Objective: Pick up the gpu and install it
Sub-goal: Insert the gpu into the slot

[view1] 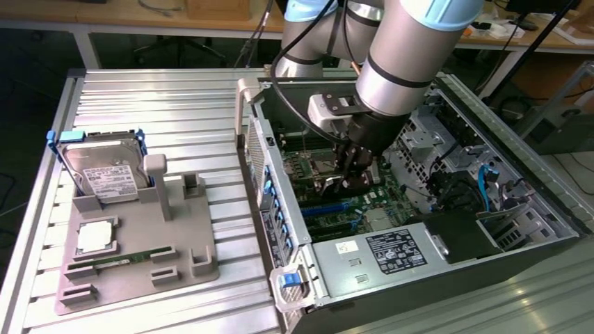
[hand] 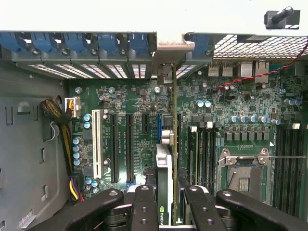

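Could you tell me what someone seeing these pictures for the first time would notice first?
The big grey robot arm reaching down into the open computer case on the exterior view's right. Its gripper is shut on the gpu, held edge-on over the green motherboard by the expansion slots. On the exterior view's left, a hard drive stands upright in a grey holder.

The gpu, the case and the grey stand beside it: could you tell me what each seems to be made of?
The gpu, held edge-on between the end effector fingers: dark circuit board with a bright metal bracket, judging by its silvery sheen. The case: sheet metal, dull grey with perforated vents, plus blue clips that look plastic. The stand: matte grey, probably plastic; its blocky moulded posts suggest it.
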`<state>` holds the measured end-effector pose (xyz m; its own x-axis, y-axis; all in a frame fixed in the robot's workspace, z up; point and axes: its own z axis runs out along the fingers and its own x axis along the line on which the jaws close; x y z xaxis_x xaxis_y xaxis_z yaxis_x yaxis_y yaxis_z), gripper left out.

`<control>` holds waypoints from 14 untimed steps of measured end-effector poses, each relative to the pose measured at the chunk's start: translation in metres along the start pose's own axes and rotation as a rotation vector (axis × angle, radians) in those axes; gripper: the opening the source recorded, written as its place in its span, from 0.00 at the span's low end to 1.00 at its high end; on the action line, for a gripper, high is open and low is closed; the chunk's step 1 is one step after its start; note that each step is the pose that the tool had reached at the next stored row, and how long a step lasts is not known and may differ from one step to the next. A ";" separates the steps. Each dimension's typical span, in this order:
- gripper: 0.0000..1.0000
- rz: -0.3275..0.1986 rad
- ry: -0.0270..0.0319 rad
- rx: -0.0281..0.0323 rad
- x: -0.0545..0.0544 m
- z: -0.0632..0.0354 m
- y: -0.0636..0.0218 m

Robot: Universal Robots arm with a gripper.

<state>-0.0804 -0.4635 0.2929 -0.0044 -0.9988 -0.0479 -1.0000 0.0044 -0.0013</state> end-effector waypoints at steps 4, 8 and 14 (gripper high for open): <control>0.27 0.000 -0.0003 0.0004 0.000 0.0044 0.0000; 0.27 -0.002 0.0000 0.0012 0.000 0.0086 0.0000; 0.27 -0.006 0.0000 0.0030 0.001 0.0121 0.0000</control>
<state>-0.0804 -0.4635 0.2808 0.0018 -0.9989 -0.0478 -1.0000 -0.0016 -0.0047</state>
